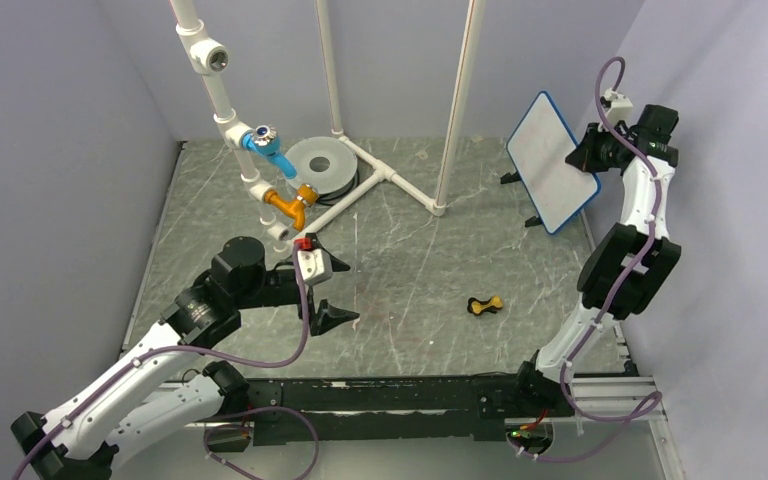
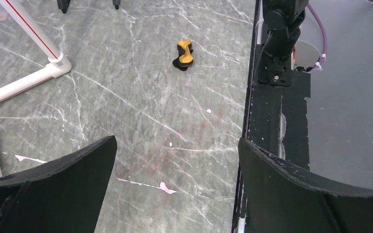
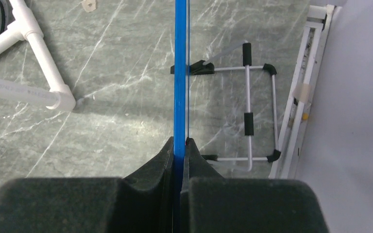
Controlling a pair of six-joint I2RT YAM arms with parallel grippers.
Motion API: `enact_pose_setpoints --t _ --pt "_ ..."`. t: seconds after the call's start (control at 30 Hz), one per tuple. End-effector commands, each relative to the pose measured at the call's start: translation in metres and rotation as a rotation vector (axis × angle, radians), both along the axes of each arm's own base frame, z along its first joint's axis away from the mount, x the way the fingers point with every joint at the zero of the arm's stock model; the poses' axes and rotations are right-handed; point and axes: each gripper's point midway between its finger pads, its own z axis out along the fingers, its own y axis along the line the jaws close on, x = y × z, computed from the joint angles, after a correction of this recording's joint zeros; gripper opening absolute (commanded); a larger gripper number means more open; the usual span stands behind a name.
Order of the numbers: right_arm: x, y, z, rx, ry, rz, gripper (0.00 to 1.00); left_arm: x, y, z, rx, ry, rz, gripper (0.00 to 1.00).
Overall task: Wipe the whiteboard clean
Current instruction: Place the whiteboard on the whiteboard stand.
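Note:
The whiteboard (image 1: 552, 160), white with a blue rim and a blank face, is held tilted in the air at the back right. My right gripper (image 1: 584, 155) is shut on its right edge. In the right wrist view the board shows edge-on as a blue strip (image 3: 180, 73) clamped in my right gripper (image 3: 180, 145). My left gripper (image 1: 338, 316) is open and empty, high over the table at the front left. In the left wrist view the left gripper (image 2: 177, 160) spans bare table.
A wire stand (image 3: 248, 109) with black caps sits on the table under the board. A small yellow and black object (image 1: 484, 305) lies mid-table, also in the left wrist view (image 2: 184, 54). A white pipe frame (image 1: 380, 175), taps and a round grey disc (image 1: 320, 165) stand at the back.

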Motion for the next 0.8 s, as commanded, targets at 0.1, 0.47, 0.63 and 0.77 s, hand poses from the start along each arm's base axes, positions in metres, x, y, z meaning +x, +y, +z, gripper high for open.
enact_pose_setpoints --t 0.1,0.47,0.63,0.77 --pt "0.024 -0.005 0.032 -0.049 -0.101 0.076 0.00 0.003 -0.002 0.004 -0.007 -0.041 -0.007 0.99" --pt "0.024 -0.014 0.005 -0.038 -0.013 0.061 0.12 0.001 -0.003 0.003 -0.008 -0.041 -0.017 0.99" --pt "0.028 -0.028 -0.005 -0.067 0.025 -0.004 0.36 0.002 -0.003 0.003 -0.007 -0.044 -0.016 0.99" --pt "0.028 -0.035 -0.008 -0.090 0.037 -0.032 0.49 0.001 -0.002 0.003 -0.006 -0.043 -0.017 0.99"
